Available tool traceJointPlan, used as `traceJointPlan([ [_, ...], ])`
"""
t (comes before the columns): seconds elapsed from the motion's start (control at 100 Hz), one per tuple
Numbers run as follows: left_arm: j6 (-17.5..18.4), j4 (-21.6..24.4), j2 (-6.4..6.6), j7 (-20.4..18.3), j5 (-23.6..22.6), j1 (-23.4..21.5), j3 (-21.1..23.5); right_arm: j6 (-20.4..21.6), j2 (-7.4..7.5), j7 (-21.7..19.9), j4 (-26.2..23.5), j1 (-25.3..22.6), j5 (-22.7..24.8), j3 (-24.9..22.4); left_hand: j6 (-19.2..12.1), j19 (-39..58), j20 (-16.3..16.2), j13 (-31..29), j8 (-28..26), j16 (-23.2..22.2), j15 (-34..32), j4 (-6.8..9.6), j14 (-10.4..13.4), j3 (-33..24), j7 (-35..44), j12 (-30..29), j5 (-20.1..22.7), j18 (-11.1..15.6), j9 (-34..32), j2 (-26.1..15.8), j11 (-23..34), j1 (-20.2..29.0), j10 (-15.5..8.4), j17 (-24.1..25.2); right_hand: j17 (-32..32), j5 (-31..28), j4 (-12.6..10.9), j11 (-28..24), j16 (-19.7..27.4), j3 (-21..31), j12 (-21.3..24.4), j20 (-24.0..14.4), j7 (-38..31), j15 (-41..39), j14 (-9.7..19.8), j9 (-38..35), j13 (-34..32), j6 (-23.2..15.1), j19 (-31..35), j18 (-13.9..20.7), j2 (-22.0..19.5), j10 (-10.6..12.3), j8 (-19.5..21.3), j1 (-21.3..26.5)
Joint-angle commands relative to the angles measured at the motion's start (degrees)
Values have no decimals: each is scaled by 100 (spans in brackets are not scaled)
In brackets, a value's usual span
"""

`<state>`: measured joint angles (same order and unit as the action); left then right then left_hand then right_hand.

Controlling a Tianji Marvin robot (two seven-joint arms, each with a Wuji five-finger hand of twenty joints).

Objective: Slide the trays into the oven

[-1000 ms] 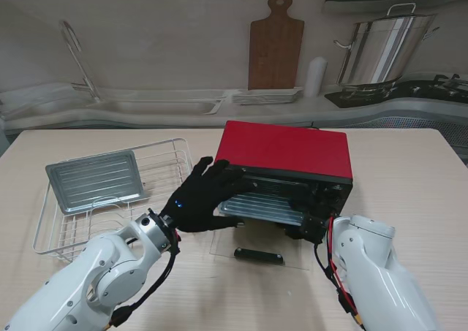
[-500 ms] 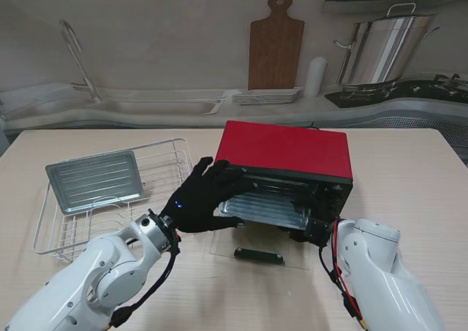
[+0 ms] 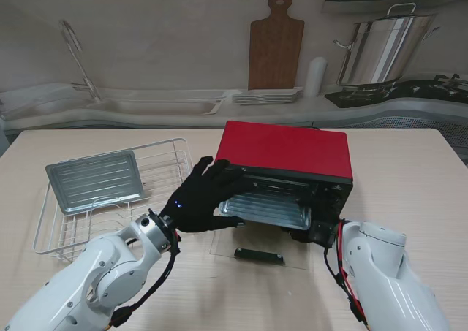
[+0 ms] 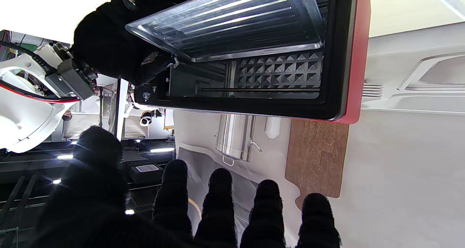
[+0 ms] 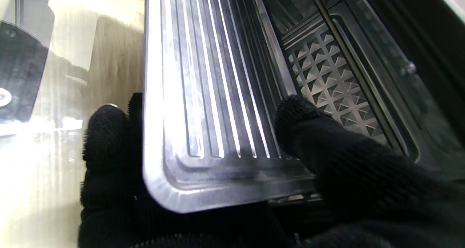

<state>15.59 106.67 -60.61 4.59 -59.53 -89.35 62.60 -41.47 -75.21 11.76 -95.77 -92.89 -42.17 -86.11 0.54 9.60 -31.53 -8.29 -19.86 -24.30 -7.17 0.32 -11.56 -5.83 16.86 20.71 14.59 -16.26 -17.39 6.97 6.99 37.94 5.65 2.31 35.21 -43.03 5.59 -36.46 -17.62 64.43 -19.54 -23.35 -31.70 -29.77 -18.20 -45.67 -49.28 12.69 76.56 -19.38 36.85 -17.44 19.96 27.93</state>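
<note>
The right robot hand [image 5: 203, 190] grips the tray [image 3: 265, 210] half inside the oven [image 3: 285, 152]. The left robot hand [image 3: 201, 197], fingers spread and holding nothing, rests at the oven's 9 o'clock side. Another tray [image 3: 95, 180] lies in the rack [image 3: 51, 232].

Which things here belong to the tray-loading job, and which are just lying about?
Job: red oven; tray in oven mouth, held by right hand; second tray in wire rack.

Lying about: cutting board; stockpot; stacked plates.
</note>
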Motion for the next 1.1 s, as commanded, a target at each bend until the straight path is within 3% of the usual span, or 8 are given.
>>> traceJointPlan([
  [0.0, 4, 56, -29, -70, -5, -41, 3, 53, 23, -68, -23, -79, 69, -55, -40, -247, 105, 0, -66, 39, -46, 40, 146, 143, 3, -80, -67, 103, 122, -238, 6, -67, -147, 74, -240, 285, -147, 106, 92, -226, 101, 76, 107, 160, -28, 119, 248, -58, -130, -292, 2, -27, -112, -130],
  [0.23, 3, 57, -34, -31, -2, -64, 6, 113, 61, -158, -111, -183, 109, -153, -37, -247, 106, -4, -68, 39, -48, 39, 143, 140, 6, -80, -62, 101, 117, -227, 8, -66, -139, 74, -380, 384, -147, 294, 204, -254, 162, 164, 257, 452, -30, 249, 347, 4, -335, -308, -21, -61, -256, -157],
  [0.59, 5, 69, -36, 0, -3, -103, 25, 153, 133, -401, -238, -337, 185, -257, -31, -248, 108, -3, -68, 41, -46, 37, 140, 137, 4, -80, -57, 99, 120, -230, 9, -68, -143, 74, -233, 277, -167, -58, -25, -306, 11, 28, 200, -15, -102, 142, 229, 102, -38, -327, -60, -141, -315, -205],
  [1.09, 19, 96, -41, 87, -40, -171, 48, 148, 183, -499, -572, -719, 184, -453, -33, -247, 109, -8, -70, 42, -46, 35, 143, 137, 6, -80, -41, 97, 108, -227, 9, -70, -150, 71, -402, 272, -179, 583, 412, -364, 279, 370, 707, 902, -182, 201, 306, 292, -683, -434, -109, -260, -680, -249],
])
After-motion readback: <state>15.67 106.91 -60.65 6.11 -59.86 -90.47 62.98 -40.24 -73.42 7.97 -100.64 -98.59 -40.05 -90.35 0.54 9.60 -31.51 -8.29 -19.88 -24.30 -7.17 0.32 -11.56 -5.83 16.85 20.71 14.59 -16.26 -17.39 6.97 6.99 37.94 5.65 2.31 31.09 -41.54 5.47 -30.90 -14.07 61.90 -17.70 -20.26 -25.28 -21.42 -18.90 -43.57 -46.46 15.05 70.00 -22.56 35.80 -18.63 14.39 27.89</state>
